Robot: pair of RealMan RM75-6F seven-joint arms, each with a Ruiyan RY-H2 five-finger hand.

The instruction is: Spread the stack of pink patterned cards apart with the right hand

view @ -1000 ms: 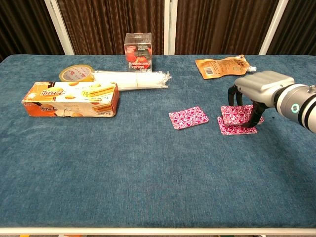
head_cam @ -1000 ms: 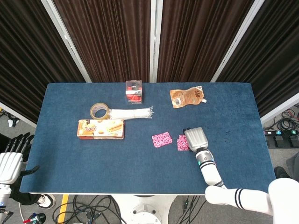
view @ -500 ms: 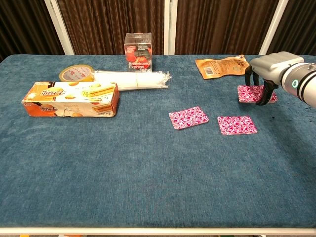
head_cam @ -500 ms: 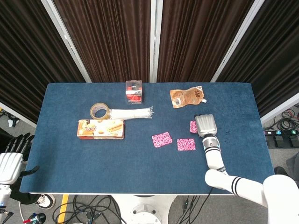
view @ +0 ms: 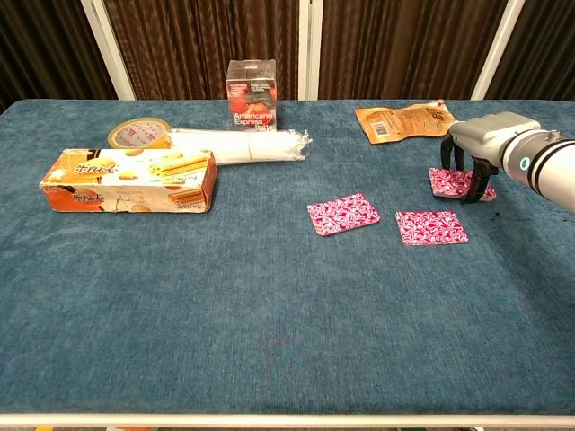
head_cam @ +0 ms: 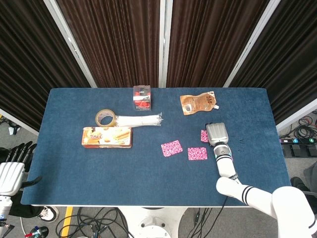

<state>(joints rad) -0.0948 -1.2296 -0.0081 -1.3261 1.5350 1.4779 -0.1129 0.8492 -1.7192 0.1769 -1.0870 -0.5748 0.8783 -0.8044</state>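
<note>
1. Right robot hand (view: 469, 162): palm down over the far pink card (view: 454, 182), fingers and thumb at its opposite edges, setting it down on the blue worktop (view: 269, 305); the card is still between them.
2. Middle pink card (view: 431, 227): flat, just nearer the camera than the far card and apart from it.
3. Left pink card (view: 343, 214): flat, left of the middle card, a gap between them.
4. Orange pouch (view: 402, 120): beyond the far card.
5. Biscuit box (view: 130, 181), tape roll (view: 139, 134), white bundle (view: 239, 145) and clear red box (view: 251, 94): well left of the cards.
6. Left robot hand (head_cam: 11, 171): off the worktop's left edge, fingers apart, empty.
</note>
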